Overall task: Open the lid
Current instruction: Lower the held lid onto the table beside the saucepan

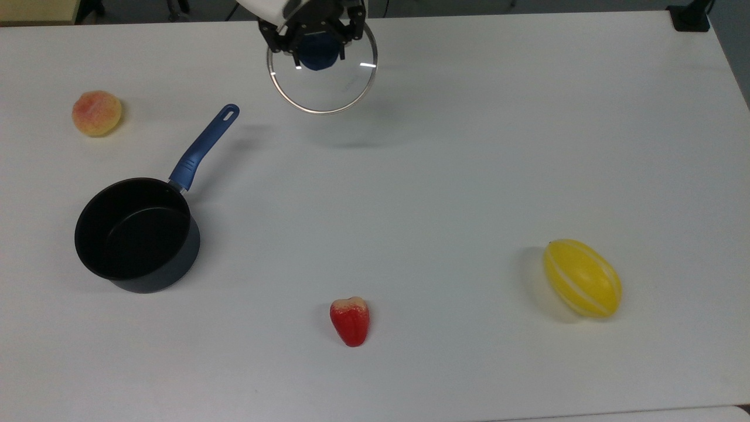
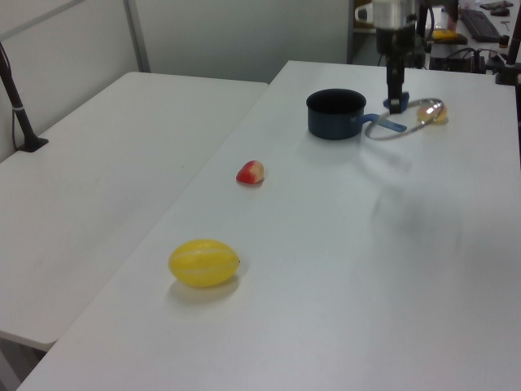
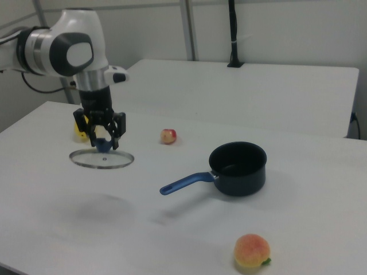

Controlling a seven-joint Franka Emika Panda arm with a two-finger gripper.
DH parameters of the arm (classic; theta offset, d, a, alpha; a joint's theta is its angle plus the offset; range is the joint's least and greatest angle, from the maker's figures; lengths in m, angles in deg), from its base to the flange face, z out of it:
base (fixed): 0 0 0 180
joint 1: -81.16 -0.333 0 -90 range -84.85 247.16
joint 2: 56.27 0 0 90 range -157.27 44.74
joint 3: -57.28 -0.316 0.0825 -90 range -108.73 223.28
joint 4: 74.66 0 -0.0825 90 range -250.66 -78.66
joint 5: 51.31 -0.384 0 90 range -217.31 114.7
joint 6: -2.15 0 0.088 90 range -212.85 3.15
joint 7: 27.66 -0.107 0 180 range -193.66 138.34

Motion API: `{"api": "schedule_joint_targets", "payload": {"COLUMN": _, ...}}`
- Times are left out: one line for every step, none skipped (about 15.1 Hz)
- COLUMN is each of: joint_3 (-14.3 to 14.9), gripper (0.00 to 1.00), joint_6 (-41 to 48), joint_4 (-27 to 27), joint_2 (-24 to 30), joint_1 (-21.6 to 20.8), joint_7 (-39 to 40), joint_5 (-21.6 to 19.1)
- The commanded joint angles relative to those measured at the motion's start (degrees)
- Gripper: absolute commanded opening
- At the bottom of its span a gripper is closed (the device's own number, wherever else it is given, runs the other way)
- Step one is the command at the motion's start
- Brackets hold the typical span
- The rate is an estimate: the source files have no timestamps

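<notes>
The lid [image 1: 328,79] is a round clear glass disc with a thin metal rim and a blue knob. It hangs in the air above the table near the top view's upper edge. My gripper [image 1: 319,51] is shut on the blue knob. In the right view the lid [image 3: 102,158] floats level over the table, held by the gripper [image 3: 103,143], well to the left of the pan. In the left view the lid [image 2: 403,129] hangs under the gripper [image 2: 396,102]. The black saucepan [image 1: 137,234] with a blue handle [image 1: 205,145] stands uncovered at the top view's left.
A peach [image 1: 96,113] lies at the top view's far left. A red fruit [image 1: 350,321] sits near the front middle of the white table [image 1: 469,176]. A yellow melon [image 1: 582,278] lies at the top view's right.
</notes>
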Motion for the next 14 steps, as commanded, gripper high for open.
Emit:
{"api": "schedule_joint_targets", "payload": {"joint_3": -0.10, "gripper": 0.36, "joint_6": -6.19, "joint_4": -7.36, "joint_2": 2.33, "joint_1": -1.79, "joint_7": 0.84, "joint_5": -0.98}}
{"api": "schedule_joint_targets", "payload": {"joint_3": -0.10, "gripper": 0.36, "joint_6": -7.52, "joint_4": -8.42, "joint_2": 2.07, "joint_1": -1.88, "joint_7": 0.75, "joint_5": -0.98}}
{"api": "schedule_joint_targets", "payload": {"joint_3": -0.10, "gripper": 0.36, "joint_6": -8.75, "joint_4": -9.30, "joint_2": 1.89, "joint_1": -1.97, "joint_7": 0.31, "joint_5": -0.98}}
{"api": "schedule_joint_targets", "payload": {"joint_3": -0.10, "gripper": 0.36, "joint_6": -10.42, "joint_4": -10.27, "joint_2": 1.80, "joint_1": -2.32, "joint_7": -1.08, "joint_5": -0.98}}
{"api": "schedule_joint_targets", "payload": {"joint_3": -0.10, "gripper": 0.36, "joint_6": -13.04, "joint_4": -11.49, "joint_2": 1.80, "joint_1": -2.93, "joint_7": -2.58, "joint_5": -0.98}}
{"api": "schedule_joint_targets", "payload": {"joint_3": -0.10, "gripper": 0.36, "joint_6": -15.77, "joint_4": -12.90, "joint_2": 1.72, "joint_1": -3.46, "joint_7": -4.07, "joint_5": -0.98}}
{"api": "schedule_joint_targets", "payload": {"joint_3": -0.10, "gripper": 0.36, "joint_6": -18.40, "joint_4": -14.04, "joint_2": 1.37, "joint_1": -4.08, "joint_7": -5.56, "joint_5": -0.98}}
{"api": "schedule_joint_targets", "payload": {"joint_3": -0.01, "gripper": 0.36, "joint_6": -20.08, "joint_4": -14.84, "joint_2": 0.67, "joint_1": -4.69, "joint_7": -7.32, "joint_5": -0.81}}
{"api": "schedule_joint_targets", "payload": {"joint_3": -0.10, "gripper": 0.36, "joint_6": -21.40, "joint_4": -15.54, "joint_2": 0.31, "joint_1": -4.87, "joint_7": -9.25, "joint_5": -0.46}}
{"api": "schedule_joint_targets", "payload": {"joint_3": -0.10, "gripper": 0.36, "joint_6": -23.25, "joint_4": -16.59, "joint_2": 0.05, "joint_1": -5.05, "joint_7": -10.84, "joint_5": -0.28}}
{"api": "schedule_joint_targets", "payload": {"joint_3": -0.10, "gripper": 0.36, "joint_6": -26.22, "joint_4": -18.61, "joint_2": 0.04, "joint_1": -5.40, "joint_7": -12.33, "joint_5": -0.10}}
{"api": "schedule_joint_targets", "payload": {"joint_3": -0.18, "gripper": 0.36, "joint_6": -29.12, "joint_4": -20.28, "joint_2": 0.04, "joint_1": -6.18, "joint_7": -13.65, "joint_5": -0.02}}
{"api": "schedule_joint_targets", "payload": {"joint_3": -0.18, "gripper": 0.36, "joint_6": -31.24, "joint_4": -21.51, "joint_2": -0.13, "joint_1": -6.45, "joint_7": -14.71, "joint_5": 0.16}}
{"api": "schedule_joint_targets", "payload": {"joint_3": -0.45, "gripper": 0.36, "joint_6": -32.65, "joint_4": -22.31, "joint_2": -0.48, "joint_1": -6.54, "joint_7": -16.46, "joint_5": 0.60}}
